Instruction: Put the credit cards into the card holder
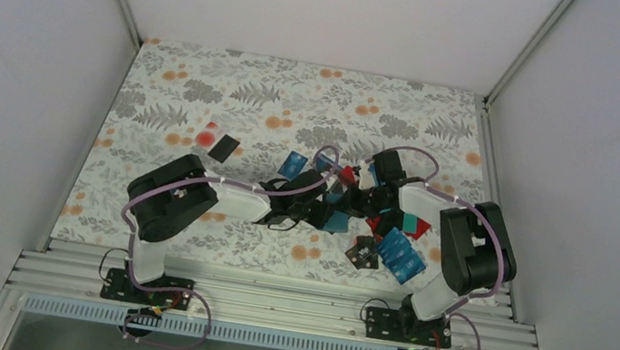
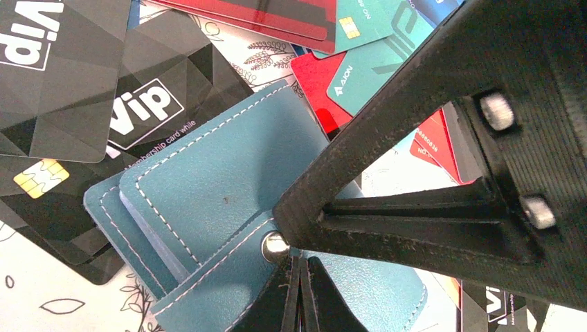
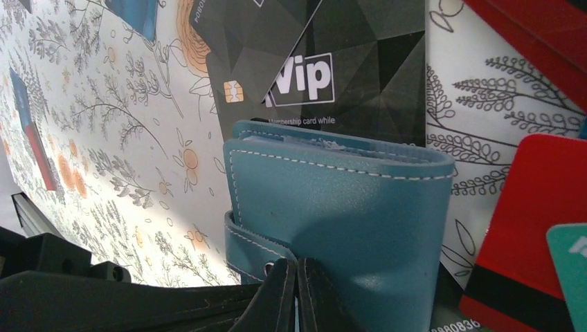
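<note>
Floral table [image 1: 209, 88] here, ferns and orange blooms, boxed in by plain white walls [image 1: 21, 52], with a metal rail [image 1: 270, 302] along the near edge. Both arms meet mid-table. Now the left fingers [image 2: 296, 285] are pressed flat together, tips right at the snap strap of the card holder [image 2: 208, 180]. The right fingers [image 3: 294, 280] are just as tight, at the same strap. Does either pinch it? Can't tell. The holder lies folded just ahead of both, on black Vip credit cards [image 2: 55, 62]. Red and teal ones fan out beyond, and a lone black card [image 1: 223, 147] sits well away to the left.
</note>
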Robot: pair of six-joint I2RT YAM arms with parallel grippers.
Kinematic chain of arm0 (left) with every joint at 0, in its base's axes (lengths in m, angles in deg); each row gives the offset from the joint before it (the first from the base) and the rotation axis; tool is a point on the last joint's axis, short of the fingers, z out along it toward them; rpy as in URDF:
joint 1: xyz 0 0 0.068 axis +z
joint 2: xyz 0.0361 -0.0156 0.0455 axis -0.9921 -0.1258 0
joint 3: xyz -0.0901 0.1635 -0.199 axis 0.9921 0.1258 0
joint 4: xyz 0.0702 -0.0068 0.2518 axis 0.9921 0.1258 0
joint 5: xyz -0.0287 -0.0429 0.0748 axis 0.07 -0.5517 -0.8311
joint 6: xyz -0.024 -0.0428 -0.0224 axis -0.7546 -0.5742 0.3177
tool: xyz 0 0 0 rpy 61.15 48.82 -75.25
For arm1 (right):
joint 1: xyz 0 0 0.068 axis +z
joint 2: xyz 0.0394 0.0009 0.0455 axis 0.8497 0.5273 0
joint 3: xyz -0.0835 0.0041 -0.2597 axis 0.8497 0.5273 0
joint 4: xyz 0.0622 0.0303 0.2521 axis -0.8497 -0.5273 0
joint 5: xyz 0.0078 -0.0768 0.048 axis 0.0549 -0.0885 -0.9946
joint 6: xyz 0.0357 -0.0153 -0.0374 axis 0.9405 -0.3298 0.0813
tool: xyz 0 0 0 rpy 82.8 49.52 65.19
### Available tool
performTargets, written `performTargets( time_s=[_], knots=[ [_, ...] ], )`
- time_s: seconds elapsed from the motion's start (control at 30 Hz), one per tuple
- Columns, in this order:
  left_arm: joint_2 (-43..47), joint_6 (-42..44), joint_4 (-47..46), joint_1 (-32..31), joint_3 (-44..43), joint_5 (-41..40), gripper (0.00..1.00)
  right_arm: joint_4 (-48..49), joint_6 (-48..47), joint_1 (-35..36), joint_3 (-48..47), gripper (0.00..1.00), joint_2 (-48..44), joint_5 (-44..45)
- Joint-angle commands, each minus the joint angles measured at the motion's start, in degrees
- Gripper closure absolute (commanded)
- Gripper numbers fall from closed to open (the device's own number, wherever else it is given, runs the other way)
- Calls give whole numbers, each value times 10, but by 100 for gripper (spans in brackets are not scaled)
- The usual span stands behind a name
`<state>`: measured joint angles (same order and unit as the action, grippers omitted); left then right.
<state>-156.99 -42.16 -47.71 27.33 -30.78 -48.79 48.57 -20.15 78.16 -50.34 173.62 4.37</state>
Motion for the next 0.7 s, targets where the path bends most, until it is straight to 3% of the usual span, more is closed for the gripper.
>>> performTargets(
  time_s=[0.0,0.33,0.67],
  knots=[
    [-29,-5,97,-17,26,-27,98,-44,-10,7,-1,96,-23,18],
    [67,9,157,-30,8,-59,98,-49,-3,8,-15,96,-36,-13],
    [37,13,145,-32,-7,-50,98,-50,-4,11,-9,96,-35,5]
  ],
)
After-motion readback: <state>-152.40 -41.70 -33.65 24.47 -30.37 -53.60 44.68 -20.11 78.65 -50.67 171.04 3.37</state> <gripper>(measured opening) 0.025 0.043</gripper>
